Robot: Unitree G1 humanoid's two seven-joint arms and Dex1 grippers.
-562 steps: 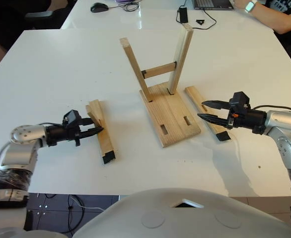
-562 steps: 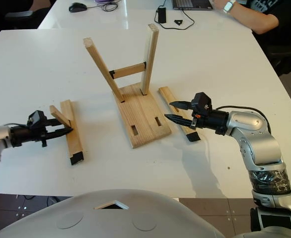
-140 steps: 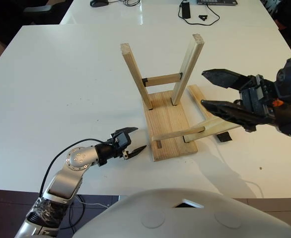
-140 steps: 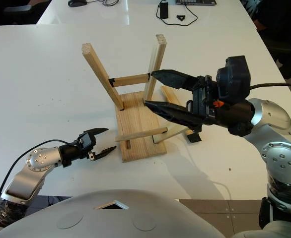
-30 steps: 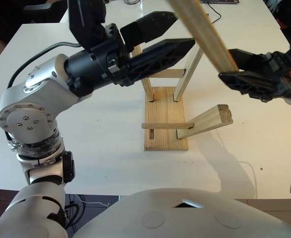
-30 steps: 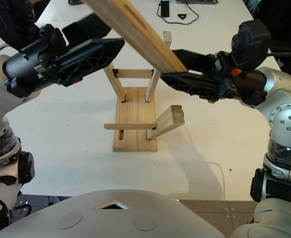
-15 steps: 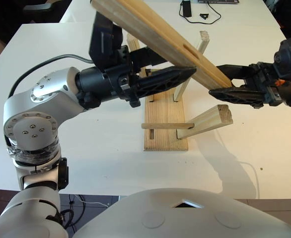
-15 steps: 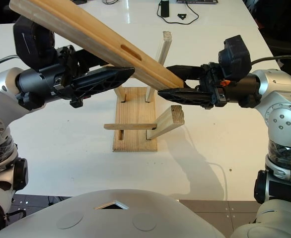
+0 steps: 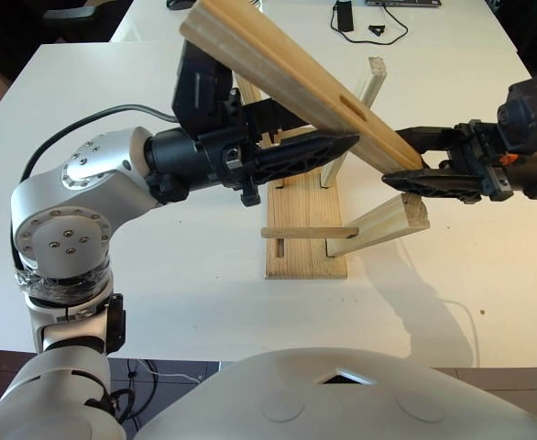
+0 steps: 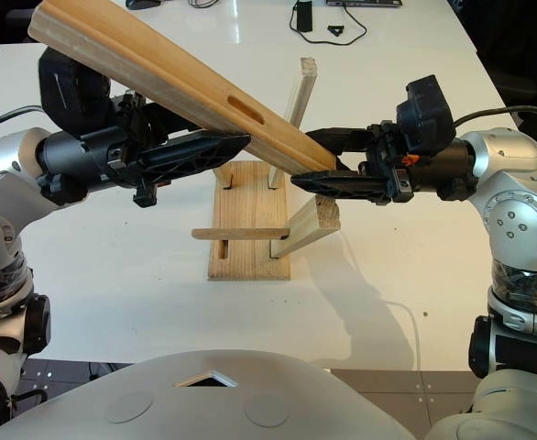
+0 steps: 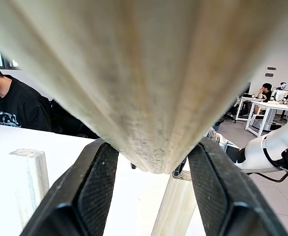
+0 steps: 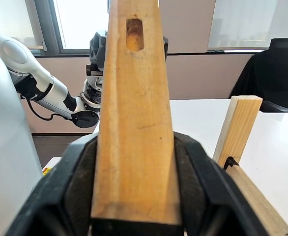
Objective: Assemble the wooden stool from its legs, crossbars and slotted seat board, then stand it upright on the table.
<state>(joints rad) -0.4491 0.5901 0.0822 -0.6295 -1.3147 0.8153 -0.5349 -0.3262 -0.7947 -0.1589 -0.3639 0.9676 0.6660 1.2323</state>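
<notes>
The white table (image 9: 113, 101) carries the seat board (image 9: 305, 261) flat at centre frame, with two upright legs (image 9: 371, 78) at its far end and a third leg (image 9: 388, 220) leaning from a near slot. Above, a loose leg (image 9: 287, 69) slants down from the upper left. The right gripper (image 9: 395, 158) clamps its low end; the left gripper (image 9: 333, 147) straddles it, seemingly pressing. A second table (image 9: 296, 23) with a mouse (image 9: 180, 4) lies along the top edge.
</notes>
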